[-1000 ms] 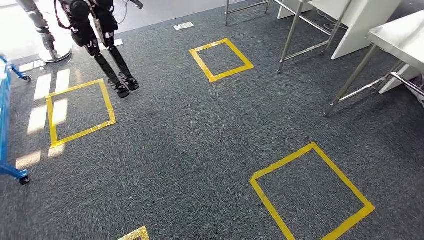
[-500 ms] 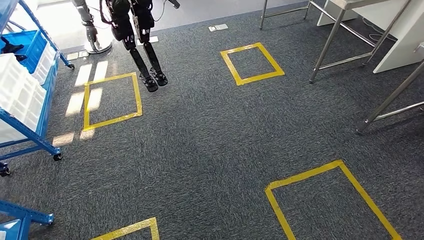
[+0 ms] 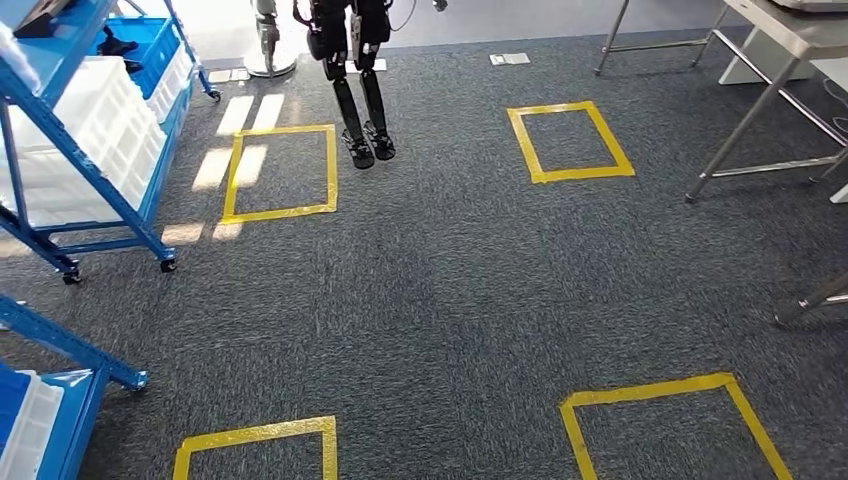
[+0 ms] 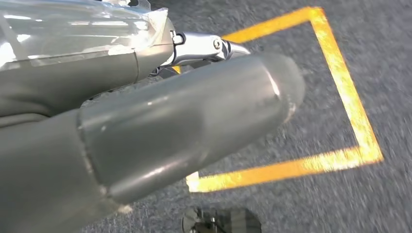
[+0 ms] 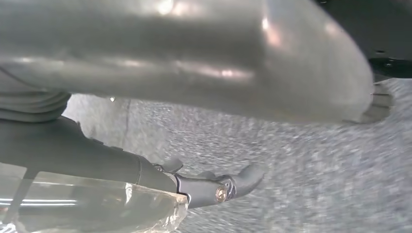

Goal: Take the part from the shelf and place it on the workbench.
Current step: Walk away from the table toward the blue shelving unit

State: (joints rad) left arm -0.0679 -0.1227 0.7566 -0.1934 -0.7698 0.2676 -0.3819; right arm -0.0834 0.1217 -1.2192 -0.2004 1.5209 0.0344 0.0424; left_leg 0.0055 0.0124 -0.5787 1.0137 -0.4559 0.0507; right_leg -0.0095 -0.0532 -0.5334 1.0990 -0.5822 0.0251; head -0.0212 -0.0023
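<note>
Left hand: the left hand (image 4: 160, 126) hangs beside the body over grey carpet (image 3: 450, 290), thumb and darker fingers apart with nothing between them, so it reads as released and empty.
Right hand: the right hand (image 5: 194, 73) also hangs low over the carpet; its thick thumb and a dark finger show with a gap between and nothing in it, so it too looks released.
Below the left hand: a square of yellow tape (image 4: 340, 97) lies on the carpet under the fingertips.
Ahead, on the left-hand side: a blue wheeled shelf (image 3: 90, 190) stands on castors, well apart from both hands, carrying white bins (image 3: 105, 120) and, farther back, a blue bin (image 3: 150, 45) with a dark item (image 3: 115, 44) in it.
The part: it is presumably somewhere in those bins; the dark item may be it, but it is too small to tell.
Ahead, on the right-hand side: metal table legs (image 3: 755, 130) under a pale top, likely the workbench, far from either hand.
Farthest: the legs of another humanoid robot (image 3: 360, 110) beside a taped square.
Step in hand: judged as the approach to the shelf, with the part not yet picked up.
Next move calls for: facing the shelf squarely, closing in, then raising an empty hand to bin height.
</note>
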